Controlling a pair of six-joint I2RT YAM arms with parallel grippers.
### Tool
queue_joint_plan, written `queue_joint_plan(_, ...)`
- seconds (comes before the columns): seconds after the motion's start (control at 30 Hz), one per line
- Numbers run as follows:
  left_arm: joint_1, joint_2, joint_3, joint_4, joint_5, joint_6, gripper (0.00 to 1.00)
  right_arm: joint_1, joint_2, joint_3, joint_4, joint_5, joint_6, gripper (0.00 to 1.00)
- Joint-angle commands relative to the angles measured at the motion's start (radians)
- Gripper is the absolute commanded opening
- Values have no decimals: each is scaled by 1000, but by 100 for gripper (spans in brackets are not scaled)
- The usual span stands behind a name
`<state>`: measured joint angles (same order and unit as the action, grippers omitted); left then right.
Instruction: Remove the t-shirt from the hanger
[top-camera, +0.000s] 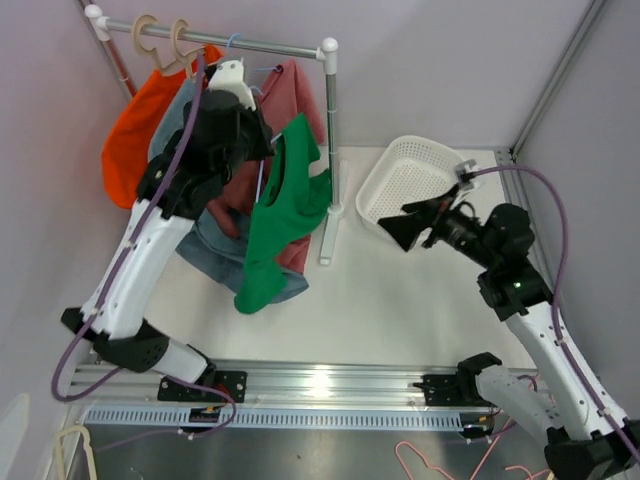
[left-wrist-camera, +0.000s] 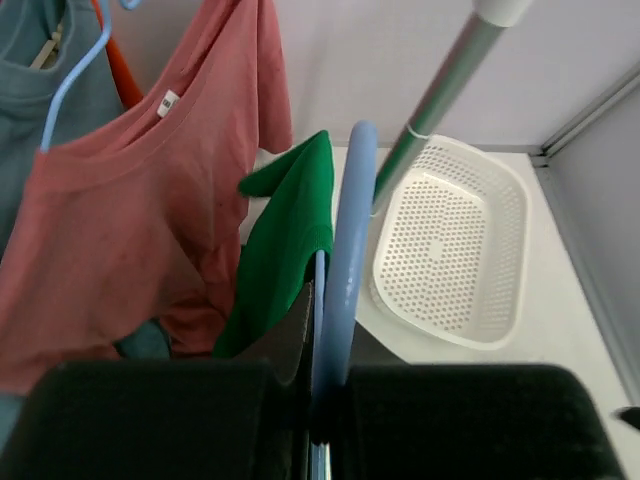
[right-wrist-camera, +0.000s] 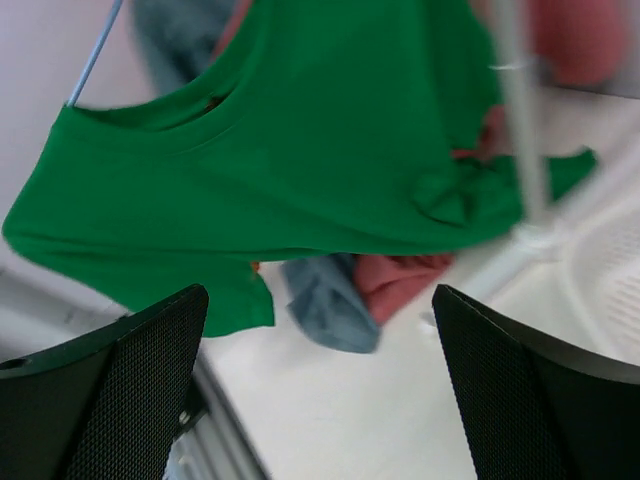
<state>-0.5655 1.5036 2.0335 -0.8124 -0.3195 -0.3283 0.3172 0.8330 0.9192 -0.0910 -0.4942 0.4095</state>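
Nearest the arm bases, the right tool (top-camera: 398, 228) hovers at the right-centre of the overhead frame with its fingers (right-wrist-camera: 120, 390) spread wide and nothing between them. It is aimed left toward the green t-shirt (top-camera: 282, 210), which fills the upper half of its wrist view. Farther in, at the upper left of the overhead frame, the left tool (left-wrist-camera: 322, 378) is clenched on the blue hanger (left-wrist-camera: 345, 250), whose thick hook rises straight up out of the pinched fingers. The green t-shirt is still on that hanger. It drapes down the centre-left of the overhead frame, beside the rack's upright pole (top-camera: 330, 150), with its lower end over the white worktop (top-camera: 400, 300); whether it touches cannot be told. Behind it, a pink t-shirt (left-wrist-camera: 130, 220), a grey-blue t-shirt (top-camera: 215, 245) and an orange t-shirt (top-camera: 130, 140) hang from the rail (top-camera: 255, 43). A white perforated basket (top-camera: 400, 180) sits on the worktop right of the pole.
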Motion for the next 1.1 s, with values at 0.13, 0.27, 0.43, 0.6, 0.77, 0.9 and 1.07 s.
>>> queue_joint_plan(0.13, -80, -82, 56, -56, -283, -179, 1, 474, 181, 136, 119, 153, -216, 100)
queue_joint_plan(0.27, -80, -8, 193, -174, -300, -205, 1, 603, 268, 97, 270, 210, -241, 99)
queue_joint_plan(0.43, -79, 20, 209, -177, -297, -201, 0, 742, 282, 29, 422, 269, -285, 99)
queue_joint_plan(0.6, -79, 41, 211, -177, -280, -202, 1, 795, 310, 14, 493, 304, -304, 99)
queue_joint_plan(0.77, -79, 61, 203, -179, -291, -216, 1, 810, 423, 87, 473, 278, -273, 99)
queue_joint_plan(0.9, -79, 63, 195, -179, -291, -224, 0, 859, 497, 132, 445, 359, -313, 99)
queue_joint_plan(1.07, -77, 58, 186, -176, -294, -219, 1, 884, 514, 138, 444, 422, -314, 4)
